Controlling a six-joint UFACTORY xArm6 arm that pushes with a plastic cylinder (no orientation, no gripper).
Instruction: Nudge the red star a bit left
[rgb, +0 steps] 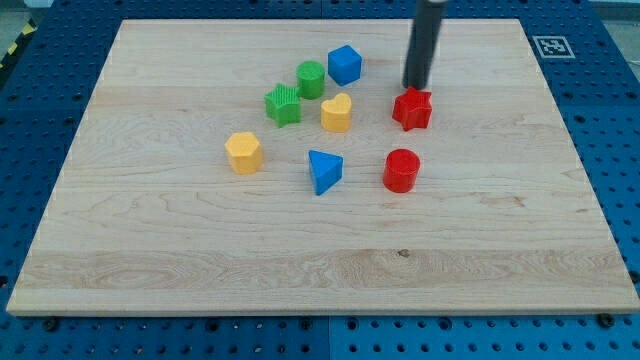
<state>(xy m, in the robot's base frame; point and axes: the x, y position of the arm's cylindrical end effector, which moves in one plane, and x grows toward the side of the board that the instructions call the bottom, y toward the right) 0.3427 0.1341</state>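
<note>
The red star (412, 109) lies on the wooden board (150, 230), right of the middle and toward the view's top. My tip (415, 87) stands just above the star in the view, at its top edge, touching or nearly touching it. The dark rod rises from there out of the view's top. A yellow heart (337, 113) lies to the star's left. A red cylinder (401, 170) lies below the star.
A blue cube (345, 64), a green cylinder (311, 79) and a green star (283, 104) cluster left of the rod. A yellow hexagon (243, 152) and a blue triangle (323, 170) lie lower. A marker tag (551, 46) sits at the board's top right corner.
</note>
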